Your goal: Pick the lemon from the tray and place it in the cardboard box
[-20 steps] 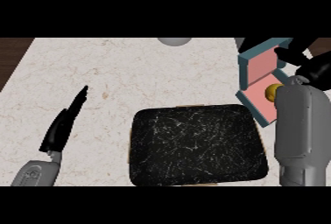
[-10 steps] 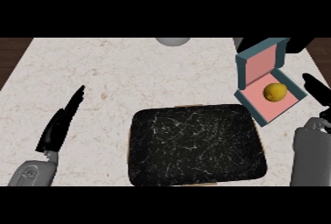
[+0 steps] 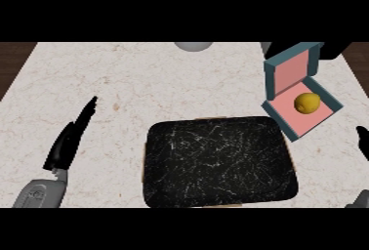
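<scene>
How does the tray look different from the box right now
The tray is black with white marbling, while the box has a pink inside and teal walls. The tray holds nothing, while the box holds the lemon. The tray is the wider of the two and has no lid, while the box has an open flap standing behind it. Both sit on the counter.

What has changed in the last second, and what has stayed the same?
The right hand let go of the lemon, now lying in the box, and drew back toward the lower right edge, almost out of view. The left hand, the tray and the box stayed in place.
</scene>
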